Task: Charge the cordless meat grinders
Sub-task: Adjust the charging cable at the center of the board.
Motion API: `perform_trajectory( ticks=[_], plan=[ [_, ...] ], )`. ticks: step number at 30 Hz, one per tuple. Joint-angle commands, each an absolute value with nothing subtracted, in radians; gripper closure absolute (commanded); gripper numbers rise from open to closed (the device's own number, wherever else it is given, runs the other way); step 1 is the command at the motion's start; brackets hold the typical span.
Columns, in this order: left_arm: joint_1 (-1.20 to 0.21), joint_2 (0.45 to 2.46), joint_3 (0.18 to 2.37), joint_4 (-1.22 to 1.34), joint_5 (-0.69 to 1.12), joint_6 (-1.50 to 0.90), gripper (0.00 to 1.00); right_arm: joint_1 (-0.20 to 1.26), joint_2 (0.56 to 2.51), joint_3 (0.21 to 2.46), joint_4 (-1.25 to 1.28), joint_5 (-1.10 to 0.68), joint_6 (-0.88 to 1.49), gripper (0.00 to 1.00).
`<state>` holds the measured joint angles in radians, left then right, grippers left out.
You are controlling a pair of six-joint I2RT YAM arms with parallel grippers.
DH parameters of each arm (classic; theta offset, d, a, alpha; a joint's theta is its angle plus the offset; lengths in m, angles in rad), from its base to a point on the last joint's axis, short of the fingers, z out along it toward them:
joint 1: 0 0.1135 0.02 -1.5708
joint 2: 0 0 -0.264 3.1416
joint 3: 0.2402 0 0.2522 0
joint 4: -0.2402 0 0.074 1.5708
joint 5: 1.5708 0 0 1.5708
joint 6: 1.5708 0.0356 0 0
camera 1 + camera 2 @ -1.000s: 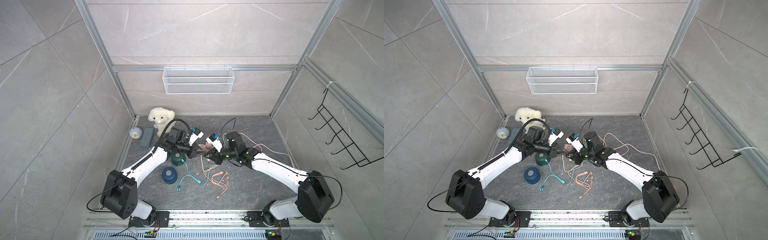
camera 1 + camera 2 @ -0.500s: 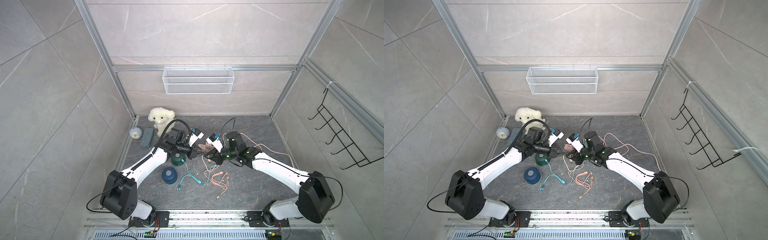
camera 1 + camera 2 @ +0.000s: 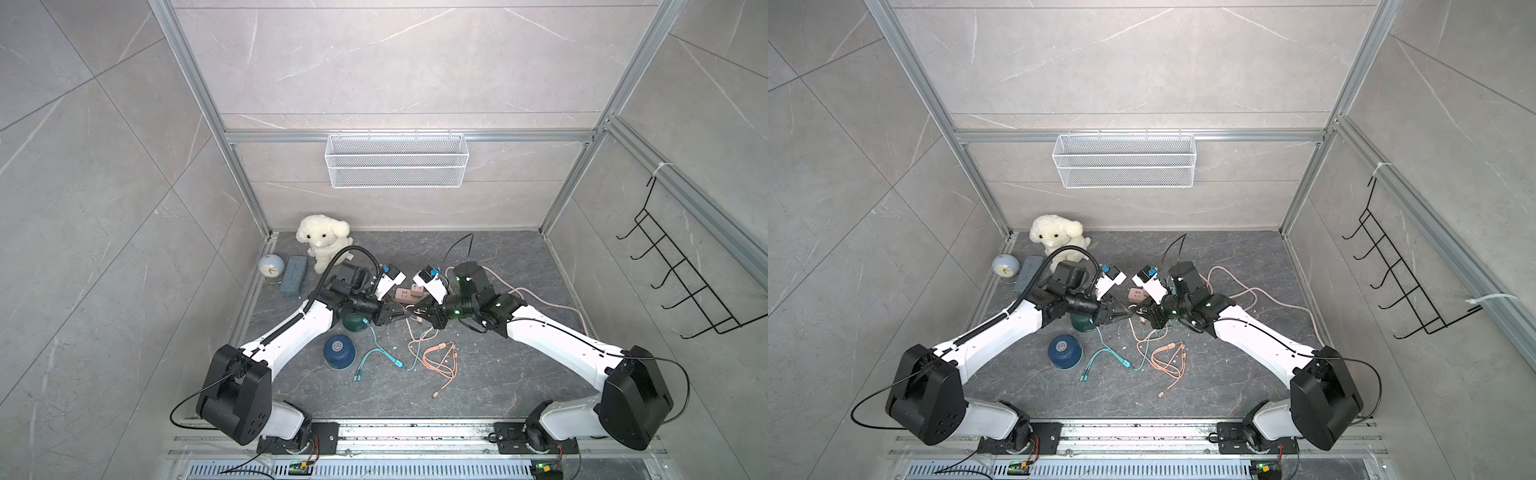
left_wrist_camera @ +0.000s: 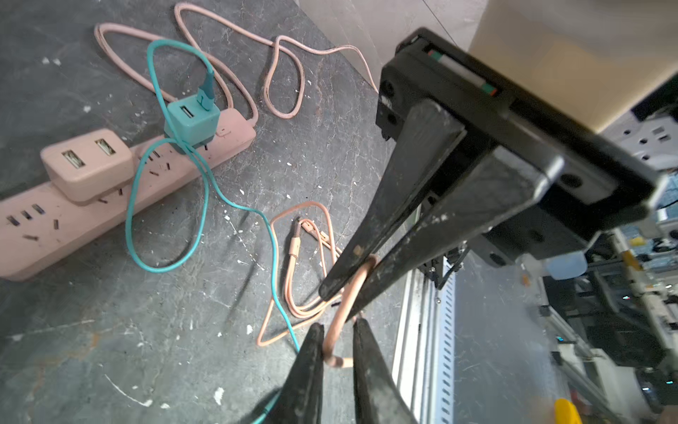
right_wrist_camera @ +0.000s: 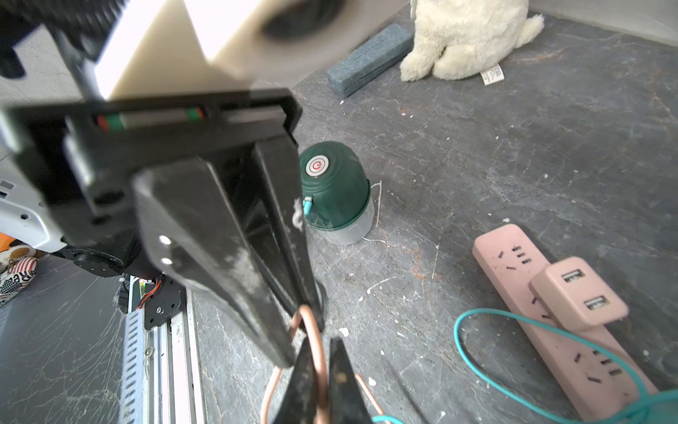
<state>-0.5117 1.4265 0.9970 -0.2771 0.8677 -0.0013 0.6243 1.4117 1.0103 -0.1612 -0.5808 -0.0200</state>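
Little is being changed from a second ago: in both top views the arms are still being held tip to tip, just beside the dark green grinder. The salmon cable is being pinched by only one of them. The right gripper is being kept clamped on it. The left gripper is being closed about a bend in the cable, with a gap still being left there. A hand-over or re-grip is being judged as the step in hand.

The right wrist view is giving what the top views are not: a teal plug being held in the green grinder's side. The left wrist view is adding that the teal cable is being fed from a teal charger on the pink power strip, while the pink charger is being left with both ports empty. Only in the top views is the dark blue grinder being shown, standing uncabled near the green one, so half the task is being judged outstanding.
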Motion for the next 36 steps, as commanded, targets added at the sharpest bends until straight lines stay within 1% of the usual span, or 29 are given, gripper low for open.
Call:
perform_trajectory(
  ticks=[1,2,5,8,9,11,17,21,25,28,32,36],
  plan=[
    [-0.517,1.404,1.004,-0.267,0.891,-0.004,0.97,0.624,1.396,1.046,-0.176,-0.601,-0.039,1.00],
    [-0.517,1.404,1.008,-0.268,0.893,-0.002,1.00,0.624,1.398,1.048,-0.180,-0.602,-0.041,1.00],
    [-0.517,1.401,1.018,-0.272,0.893,0.003,1.00,0.624,1.405,1.050,-0.190,-0.604,-0.044,1.00],
    [-0.517,1.401,1.026,-0.278,0.882,0.007,1.00,0.624,1.417,1.061,-0.216,-0.569,-0.045,1.00],
    [-0.516,1.401,1.025,-0.280,0.866,0.008,1.00,0.624,1.424,1.072,-0.235,-0.550,-0.046,0.95],
    [-0.516,1.401,1.031,-0.288,0.844,0.008,1.00,0.624,1.434,1.085,-0.270,-0.521,-0.052,0.88],
    [-0.517,1.392,1.052,-0.326,0.825,0.028,1.00,0.624,1.437,1.089,-0.317,-0.475,-0.063,0.72],
    [-0.518,1.393,1.054,-0.335,0.826,0.030,1.00,0.624,1.452,1.105,-0.343,-0.461,-0.067,0.67],
    [-0.518,1.394,1.057,-0.347,0.822,0.032,1.00,0.624,1.466,1.117,-0.361,-0.423,-0.068,0.67],
    [-0.519,1.400,1.060,-0.356,0.816,0.036,1.00,0.624,1.477,1.134,-0.388,-0.394,-0.068,0.70],
    [-0.520,1.409,1.065,-0.363,0.810,0.040,1.00,0.624,1.481,1.140,-0.396,-0.372,-0.067,0.81],
    [-0.522,1.419,1.078,-0.377,0.789,0.041,1.00,0.625,1.496,1.151,-0.404,-0.377,-0.063,0.88]
  ],
)
